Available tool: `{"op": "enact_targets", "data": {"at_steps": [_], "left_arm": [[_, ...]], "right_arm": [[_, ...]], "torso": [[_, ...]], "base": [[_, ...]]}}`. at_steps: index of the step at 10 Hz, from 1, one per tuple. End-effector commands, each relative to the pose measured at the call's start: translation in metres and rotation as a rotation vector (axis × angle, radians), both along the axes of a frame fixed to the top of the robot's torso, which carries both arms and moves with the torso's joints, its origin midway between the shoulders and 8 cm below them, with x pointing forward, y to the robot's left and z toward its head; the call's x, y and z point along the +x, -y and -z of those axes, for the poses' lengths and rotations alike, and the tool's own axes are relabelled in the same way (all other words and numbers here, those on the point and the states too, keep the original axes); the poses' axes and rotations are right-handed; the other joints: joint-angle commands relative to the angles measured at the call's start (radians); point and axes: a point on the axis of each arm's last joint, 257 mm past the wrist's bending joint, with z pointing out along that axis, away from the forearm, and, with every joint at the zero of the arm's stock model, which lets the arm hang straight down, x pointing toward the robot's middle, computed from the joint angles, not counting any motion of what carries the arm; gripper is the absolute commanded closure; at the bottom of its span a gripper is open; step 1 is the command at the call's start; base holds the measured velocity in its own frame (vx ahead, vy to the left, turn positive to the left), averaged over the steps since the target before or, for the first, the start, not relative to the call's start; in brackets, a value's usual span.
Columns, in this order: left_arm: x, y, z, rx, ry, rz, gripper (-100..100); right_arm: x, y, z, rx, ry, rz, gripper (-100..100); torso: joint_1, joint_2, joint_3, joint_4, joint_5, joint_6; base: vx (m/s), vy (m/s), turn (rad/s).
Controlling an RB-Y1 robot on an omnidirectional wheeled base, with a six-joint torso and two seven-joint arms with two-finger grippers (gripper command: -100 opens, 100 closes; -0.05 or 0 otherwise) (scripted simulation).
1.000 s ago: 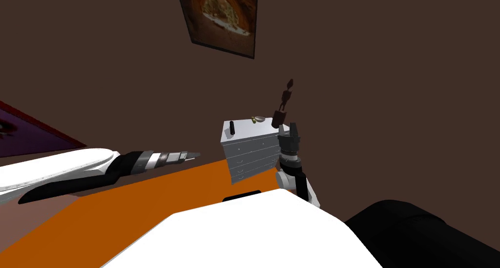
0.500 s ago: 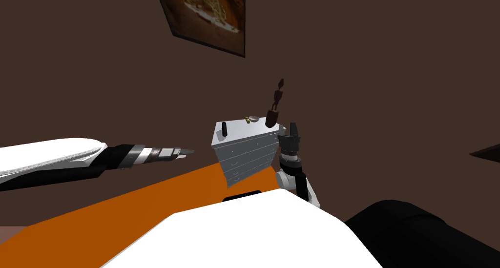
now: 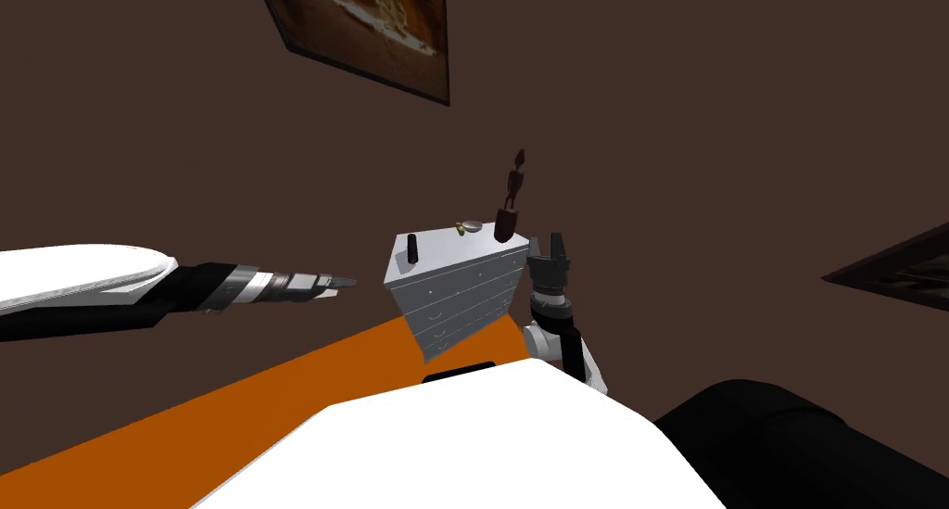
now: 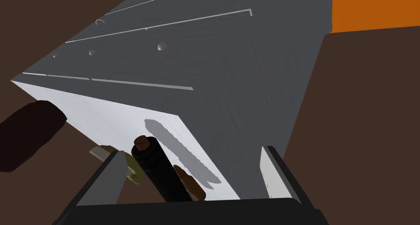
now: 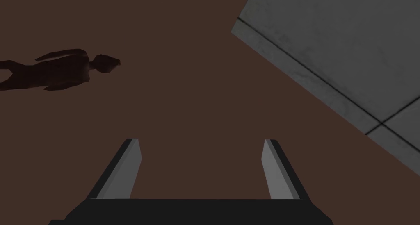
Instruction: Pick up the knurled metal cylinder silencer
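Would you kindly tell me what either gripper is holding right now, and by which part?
Nothing is held. Both the left gripper and right gripper are open; the dark cylinder lies free on the grey dresser.

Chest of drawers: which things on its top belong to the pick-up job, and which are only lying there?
For the job:
- black cylinder, lying on its side on the chest of drawers
- left gripper, open, aimed toward it

Only lying about:
- small dish
- yellow-green piece beside the dish
- dark figurine
- right gripper, open, raised beside the chest
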Motion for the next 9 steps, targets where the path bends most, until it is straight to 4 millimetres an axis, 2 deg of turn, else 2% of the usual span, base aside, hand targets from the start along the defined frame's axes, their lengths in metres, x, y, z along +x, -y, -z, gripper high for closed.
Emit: {"op": "enact_targets", "data": {"at_steps": [1,2,3,4,5,7,8,9], "left_arm": [[0.001,-0.009,-0.004,0.011,-0.024,-0.039,-100],[0.001,-0.009,-0.004,0.009,-0.026,-0.043,-100],[0.004,-0.031,-0.013,0.056,-0.042,-0.088,-100],[0.004,-0.031,-0.013,0.045,-0.052,-0.106,-100],[0.006,-0.053,-0.022,0.092,-0.064,-0.146,-100],[0.006,-0.053,-0.022,0.074,-0.08,-0.176,-100],[0.006,-0.073,-0.03,0.104,-0.103,-0.236,-100],[0.006,-0.073,-0.03,0.099,-0.107,-0.244,-100]], "right_arm": [[0.0,0.0,0.0,0.0,0.0,0.0,0],[0.0,0.0,0.0,0.0,0.0,0.0,0],[0.0,0.0,0.0,0.0,0.0,0.0,0],[0.0,0.0,0.0,0.0,0.0,0.0,0],[0.0,0.0,0.0,0.0,0.0,0.0,0],[0.0,0.0,0.0,0.0,0.0,0.0,0],[0.0,0.0,0.0,0.0,0.0,0.0,0],[0.0,0.0,0.0,0.0,0.0,0.0,0]], "torso": [[0.0,0.0,0.0,0.0,0.0,0.0],[0.0,0.0,0.0,0.0,0.0,-0.001],[0.002,0.002,0.001,0.0,0.001,-0.002],[0.0,0.0,0.0,0.0,0.0,0.0],[0.0,0.0,0.0,0.0,0.0,-0.001],[-0.001,-0.001,0.0,0.0,0.0,-0.002],[0.001,0.001,0.0,0.0,0.0,-0.002],[-0.001,-0.001,0.0,0.0,0.0,-0.001]], "base": [[0.048,-0.072,-0.167],[0.022,-0.037,0.024],[0.058,-0.08,-0.261],[0.056,-0.073,-0.172],[0.056,-0.103,-0.267],[0.053,-0.064,-0.068],[0.075,-0.086,-0.209],[0.068,-0.075,-0.186]]}}
